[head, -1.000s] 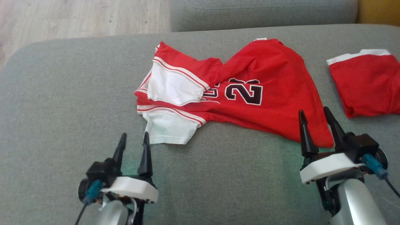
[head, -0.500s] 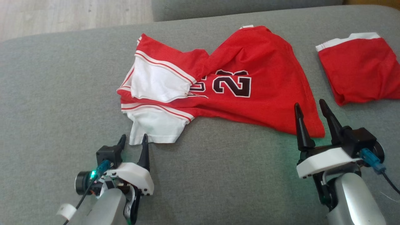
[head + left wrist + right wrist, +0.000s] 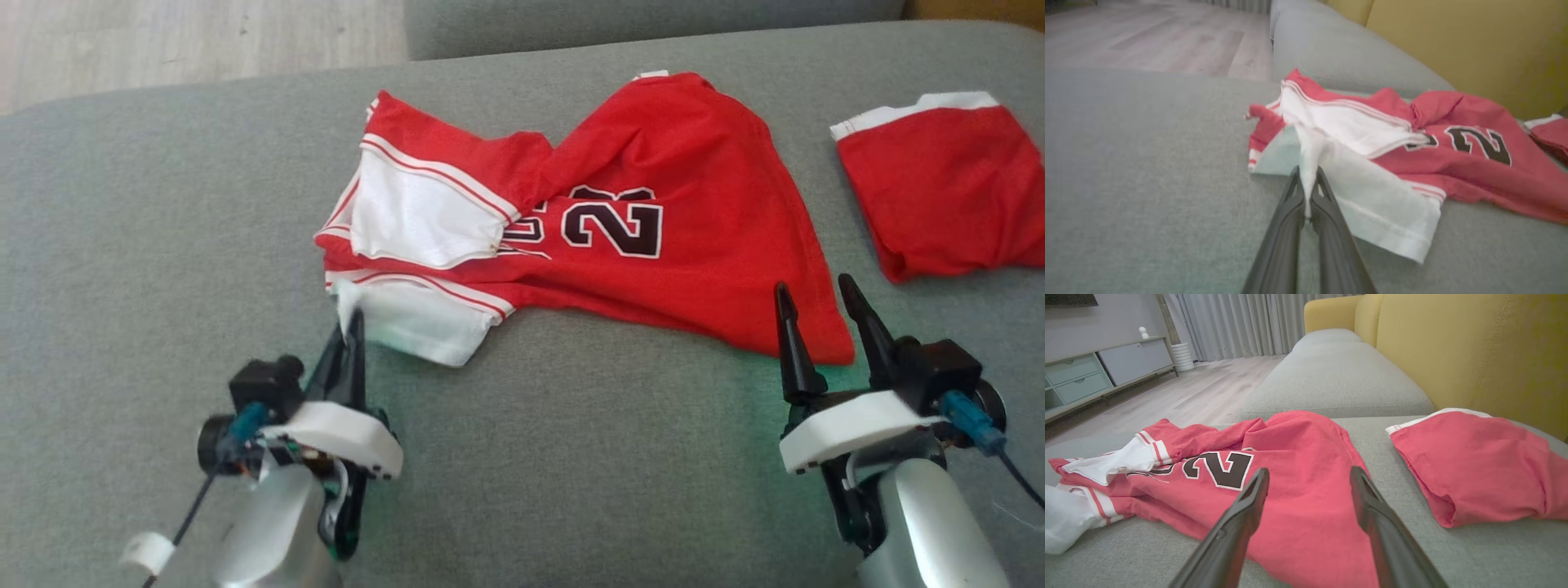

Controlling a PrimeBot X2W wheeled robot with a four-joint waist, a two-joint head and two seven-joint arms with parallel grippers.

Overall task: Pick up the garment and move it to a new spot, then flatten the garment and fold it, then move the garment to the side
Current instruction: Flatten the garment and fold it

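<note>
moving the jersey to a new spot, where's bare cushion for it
Widest bare stretch of the grey cushion: left of the jersey, out to the cushion's rounded edge. Another bare band runs along the near side, between the left gripper and right gripper. Crowded on the right: only a narrow gap separates the jersey from the other red garment.

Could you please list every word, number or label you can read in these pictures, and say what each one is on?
"2": black digit with a white outline, on the red garment.
Digit beside it: half hidden under the folded white panel, so unreadable.
Second red cloth: no text visible.
</note>
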